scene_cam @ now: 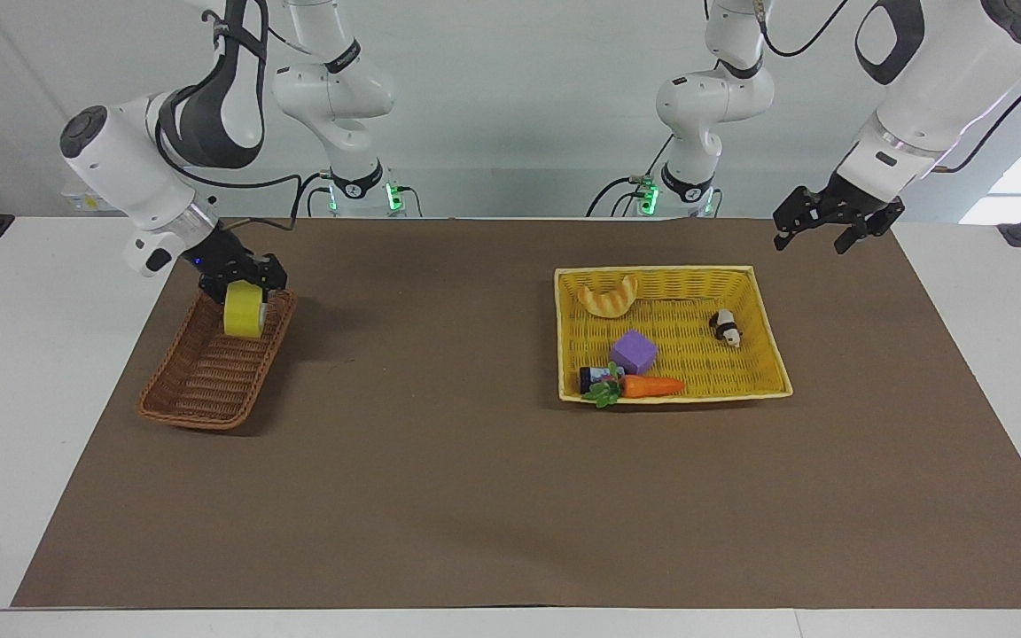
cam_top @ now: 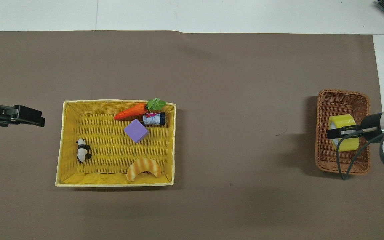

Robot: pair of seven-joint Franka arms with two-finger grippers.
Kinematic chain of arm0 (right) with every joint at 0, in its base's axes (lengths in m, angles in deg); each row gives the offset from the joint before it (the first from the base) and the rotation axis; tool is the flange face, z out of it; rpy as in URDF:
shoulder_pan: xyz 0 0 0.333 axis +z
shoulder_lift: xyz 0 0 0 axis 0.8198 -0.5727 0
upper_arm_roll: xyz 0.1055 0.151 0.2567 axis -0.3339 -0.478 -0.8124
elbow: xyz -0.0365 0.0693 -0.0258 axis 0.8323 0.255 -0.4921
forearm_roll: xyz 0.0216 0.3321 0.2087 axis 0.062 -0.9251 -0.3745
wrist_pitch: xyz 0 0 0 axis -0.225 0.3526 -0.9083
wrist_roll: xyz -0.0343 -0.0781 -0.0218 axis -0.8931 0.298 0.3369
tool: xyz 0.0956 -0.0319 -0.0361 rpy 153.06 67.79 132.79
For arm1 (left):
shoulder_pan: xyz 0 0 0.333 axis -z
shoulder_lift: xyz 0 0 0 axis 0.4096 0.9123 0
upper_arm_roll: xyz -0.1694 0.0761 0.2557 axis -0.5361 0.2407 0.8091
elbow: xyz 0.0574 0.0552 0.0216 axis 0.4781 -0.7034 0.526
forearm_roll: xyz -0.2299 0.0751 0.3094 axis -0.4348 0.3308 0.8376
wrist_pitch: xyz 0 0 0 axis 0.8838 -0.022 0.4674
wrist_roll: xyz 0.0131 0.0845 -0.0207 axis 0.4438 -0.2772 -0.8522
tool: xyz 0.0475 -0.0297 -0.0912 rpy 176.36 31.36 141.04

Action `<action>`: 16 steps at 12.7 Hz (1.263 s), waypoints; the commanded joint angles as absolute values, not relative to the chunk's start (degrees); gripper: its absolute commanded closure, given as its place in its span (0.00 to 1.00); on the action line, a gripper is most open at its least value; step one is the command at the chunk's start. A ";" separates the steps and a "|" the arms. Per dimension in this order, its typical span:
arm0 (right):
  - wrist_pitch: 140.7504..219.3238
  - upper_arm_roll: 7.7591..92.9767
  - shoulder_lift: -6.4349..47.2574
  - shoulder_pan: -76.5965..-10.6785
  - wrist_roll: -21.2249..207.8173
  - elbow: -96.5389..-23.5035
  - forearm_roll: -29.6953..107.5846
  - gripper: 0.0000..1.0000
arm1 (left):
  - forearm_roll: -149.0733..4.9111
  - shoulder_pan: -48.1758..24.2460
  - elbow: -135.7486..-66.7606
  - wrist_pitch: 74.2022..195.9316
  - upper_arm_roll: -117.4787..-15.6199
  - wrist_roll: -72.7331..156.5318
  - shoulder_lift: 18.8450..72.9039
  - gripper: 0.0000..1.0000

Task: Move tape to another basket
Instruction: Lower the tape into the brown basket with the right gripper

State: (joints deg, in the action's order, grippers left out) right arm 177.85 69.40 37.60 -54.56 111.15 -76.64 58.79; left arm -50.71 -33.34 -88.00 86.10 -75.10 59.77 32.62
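Note:
The yellow tape (scene_cam: 244, 321) (cam_top: 344, 138) hangs on edge over the middle of the brown wicker basket (scene_cam: 183, 415) (cam_top: 342, 94). It is above the basket's walls. My right gripper (scene_cam: 240, 285) (cam_top: 338, 133) is shut on the roll from above. The roll does not touch the basket floor. My left gripper (scene_cam: 816, 232) (cam_top: 33, 116) hangs open and holds nothing, over the mat beside the yellow basket at the left arm's end of the table.
A yellow rectangular basket (scene_cam: 763, 312) (cam_top: 60, 143) holds a croissant (scene_cam: 608, 297), a purple cube (scene_cam: 634, 351), a panda toy (scene_cam: 725, 328), a carrot (scene_cam: 643, 386) and a small bottle (scene_cam: 591, 377). A brown mat (scene_cam: 440, 478) covers the table.

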 commanded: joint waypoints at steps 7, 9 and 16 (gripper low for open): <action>187.67 68.38 31.72 -53.65 127.30 -75.27 85.53 1.00 | -46.94 -34.11 -81.88 80.53 -76.00 61.74 34.50 0.00; 189.26 68.38 31.45 -53.48 127.40 -75.80 85.53 1.00 | -46.94 -34.20 -81.88 80.53 -75.92 61.74 34.50 0.00; 194.00 68.38 30.39 -53.74 125.99 -81.50 85.27 0.79 | -46.94 -34.20 -81.88 80.53 -75.91 61.74 34.50 0.00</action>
State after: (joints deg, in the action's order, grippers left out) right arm 191.85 68.60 29.28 -53.24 126.13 -79.35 84.23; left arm -48.11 -33.56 -83.51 82.05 -75.41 60.97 33.74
